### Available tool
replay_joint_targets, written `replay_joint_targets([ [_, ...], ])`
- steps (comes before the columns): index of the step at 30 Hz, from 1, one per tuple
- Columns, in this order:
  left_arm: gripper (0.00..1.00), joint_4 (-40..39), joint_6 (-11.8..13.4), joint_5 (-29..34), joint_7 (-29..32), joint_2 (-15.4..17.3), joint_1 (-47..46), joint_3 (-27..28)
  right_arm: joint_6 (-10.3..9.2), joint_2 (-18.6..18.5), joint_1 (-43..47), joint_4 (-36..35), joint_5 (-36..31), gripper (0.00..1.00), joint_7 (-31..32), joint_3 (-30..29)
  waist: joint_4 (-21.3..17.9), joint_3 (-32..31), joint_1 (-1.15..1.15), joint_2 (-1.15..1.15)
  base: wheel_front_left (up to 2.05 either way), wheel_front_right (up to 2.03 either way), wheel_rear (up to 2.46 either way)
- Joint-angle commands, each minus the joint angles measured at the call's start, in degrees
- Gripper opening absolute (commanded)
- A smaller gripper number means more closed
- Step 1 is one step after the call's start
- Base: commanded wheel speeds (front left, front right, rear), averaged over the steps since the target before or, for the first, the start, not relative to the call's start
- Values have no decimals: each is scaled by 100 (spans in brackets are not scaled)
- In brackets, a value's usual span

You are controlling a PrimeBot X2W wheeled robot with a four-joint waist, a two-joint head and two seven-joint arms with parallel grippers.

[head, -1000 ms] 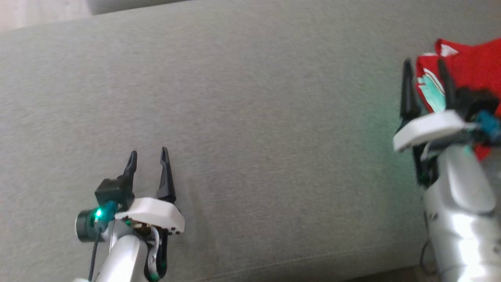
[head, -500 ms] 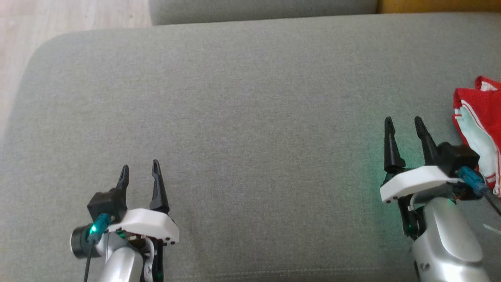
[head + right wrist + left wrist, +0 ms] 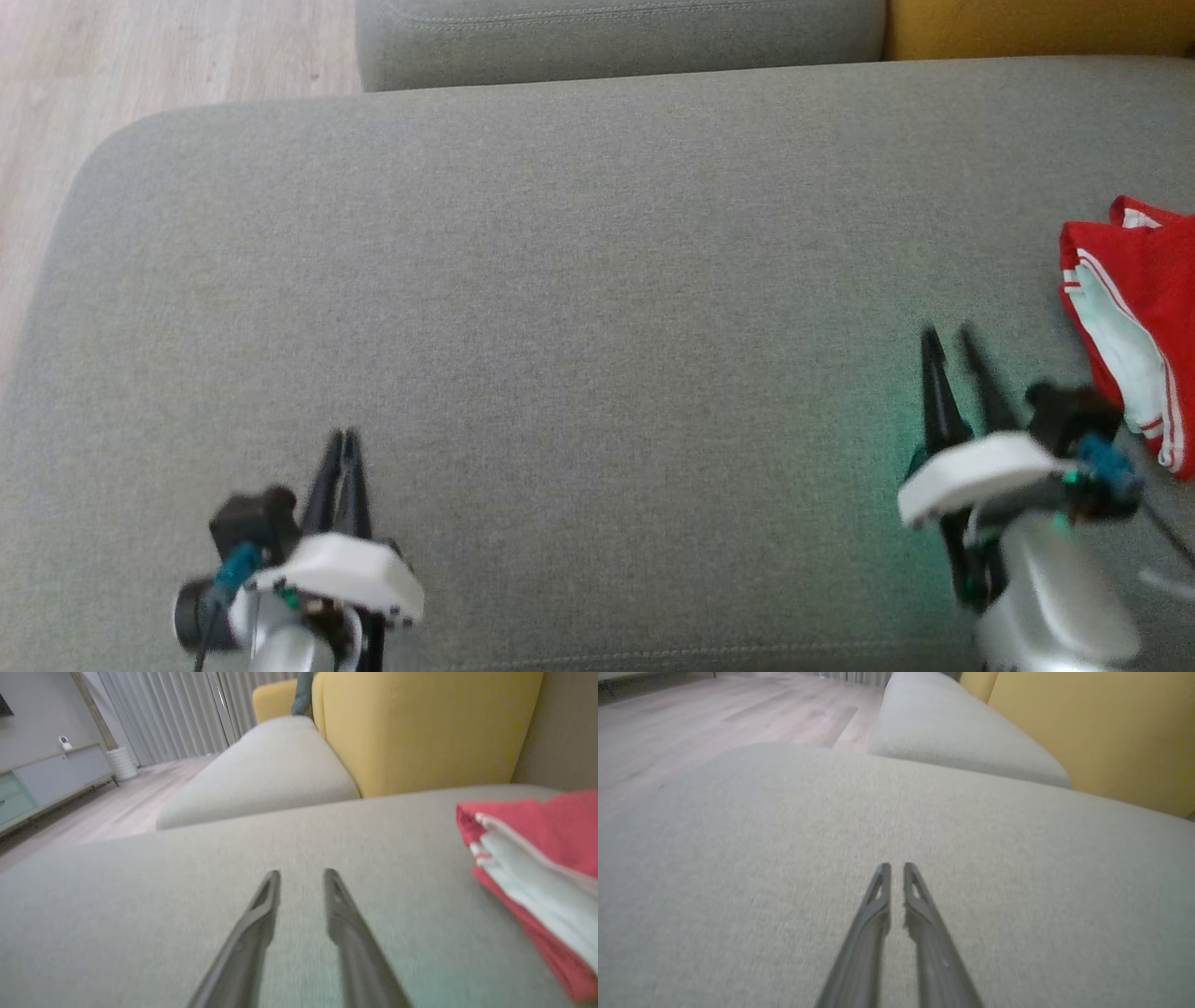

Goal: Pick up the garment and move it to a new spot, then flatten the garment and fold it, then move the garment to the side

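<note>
At the near edge of the head view, the left gripper [image 3: 341,437] is over the grey sofa cushion [image 3: 560,280], its pale forearm rising from the bottom edge and its two dark fingers pointing away from the robot. The fingers are drawn almost together. The left wrist view shows only a thin slit between the tips, with nothing in it and bare grey fabric beneath. I cannot tell whether the tips touch the cushion.

Well apart from it, at the lower right, the right gripper [image 3: 948,336] is slightly blurred. Its silvery forearm comes up from the bottom corner and its fingers also point away. They stand moderately apart with a clear gap, and in the right wrist view that gap frames only cushion fabric. This gripper holds nothing.

Just beyond it and to its right lies the garment [image 3: 1134,308], red with a pale panel and white stripes. It is folded in layers on the cushion's right side and cut off by the picture's edge. It is near the right gripper but not touching it.

Farther back, a second grey cushion [image 3: 616,37] meets the first. The sofa's yellow backrest [image 3: 420,728] stands behind on the right, and pale wooden floor [image 3: 140,65] shows on the left.
</note>
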Motion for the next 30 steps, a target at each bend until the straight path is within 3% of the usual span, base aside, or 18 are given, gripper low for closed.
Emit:
replay_joint_targets([
  [1,0,70,-1,-3,1,-4,36,0,0,8,65,71,3,0,3,0,0,-1,0,0,0,0,0],
  [30,0,-14,-304,-1657,456,10,9,364,8,18,360,-336,1812,0,454,-128,31,-103,0,0,0,0,0],
])
